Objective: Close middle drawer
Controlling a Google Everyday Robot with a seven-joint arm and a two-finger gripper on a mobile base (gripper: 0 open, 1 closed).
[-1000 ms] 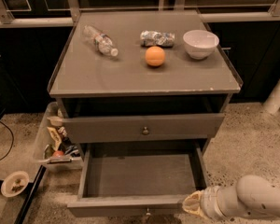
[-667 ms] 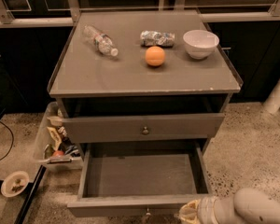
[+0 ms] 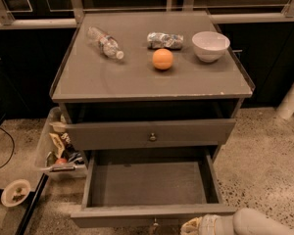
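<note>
Grey middle drawer (image 3: 149, 185) stands pulled far out at lower centre, its bare floor showing; the gripper (image 3: 192, 226) sits just beside its front's right end, jaws closed.

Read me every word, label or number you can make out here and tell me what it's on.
No text can be read.
Plastic bottle label: too blurred to read.
Crumpled packet by the orange: print too blurred.
Wrappers in the side bin: too blurred.
Pincer, bottom right by the open middle drawer front: no marking seen.
</note>
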